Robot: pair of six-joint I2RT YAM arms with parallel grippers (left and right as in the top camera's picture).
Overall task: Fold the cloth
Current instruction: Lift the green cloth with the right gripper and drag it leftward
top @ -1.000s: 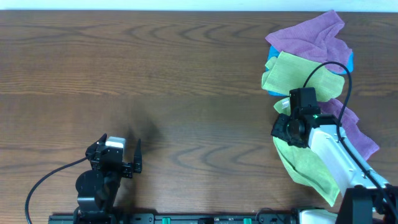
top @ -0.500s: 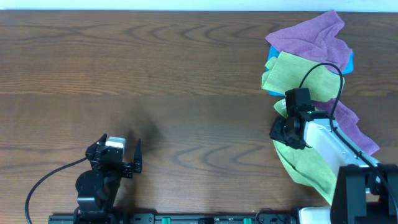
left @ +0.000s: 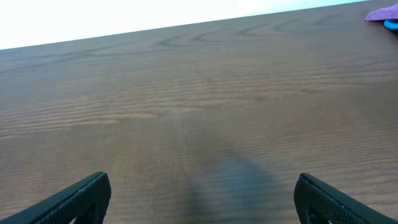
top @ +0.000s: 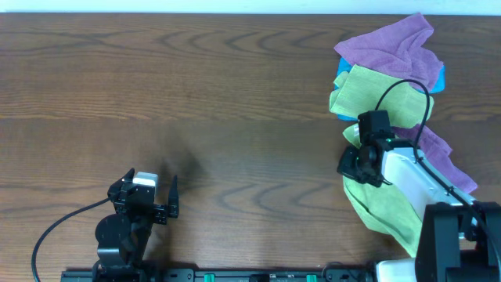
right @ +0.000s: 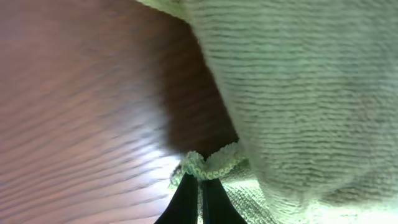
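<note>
– Has the right gripper (top: 354,164) moved since a second ago?
– Slightly left. Overhead, it sits on the left edge of the cloth (top: 385,210), which lies at the near right of the table (top: 235,94). The left gripper (top: 168,205) is at the near left, well apart.
– Left wrist view?
– Its fingers (left: 81,196) are spread wide over bare wood.
– Right wrist view?
– The tips are clamped on the cloth's frilled hem, with green fabric filling the right.

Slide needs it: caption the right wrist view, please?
Right gripper shut on lime-green microfibre cloth edge, over dark wooden table.
</note>
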